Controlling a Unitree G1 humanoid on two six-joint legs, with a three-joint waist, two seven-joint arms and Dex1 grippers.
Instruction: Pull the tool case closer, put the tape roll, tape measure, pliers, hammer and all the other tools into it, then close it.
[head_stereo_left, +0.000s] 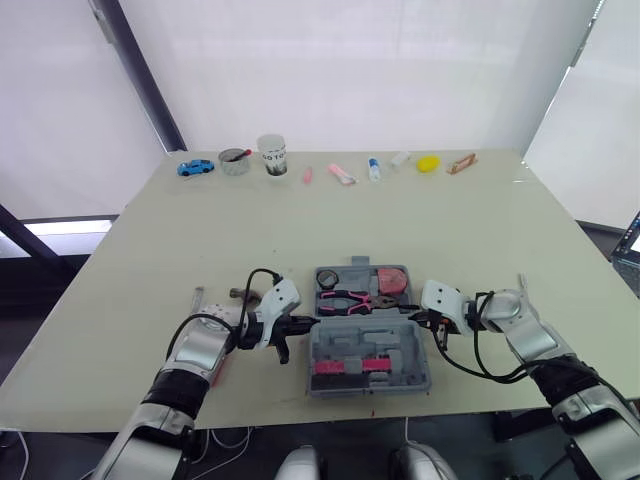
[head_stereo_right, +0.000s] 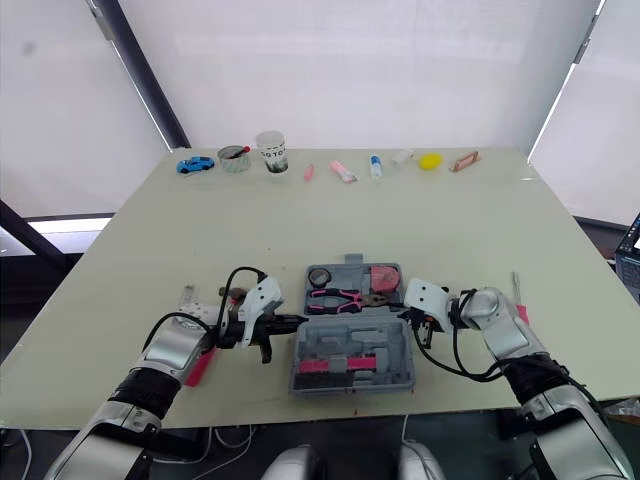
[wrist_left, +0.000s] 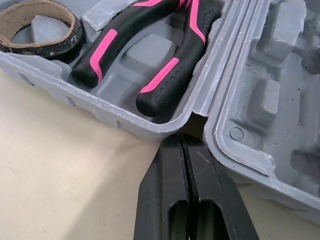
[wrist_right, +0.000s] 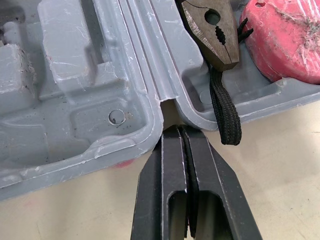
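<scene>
A large pale beige rectangular tabletop (head_stereo_left: 470, 230) takes up the foreground. Behind it, white translucent window blinds (head_stereo_left: 350, 60) glow with soft daylight, split by a slanting dark window post (head_stereo_left: 140, 75). Dark grey floor (head_stereo_left: 50, 290) lies beside the table on the left.

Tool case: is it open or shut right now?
Open: the tool case lies spread flat, both halves showing, pliers in the far half.
</scene>
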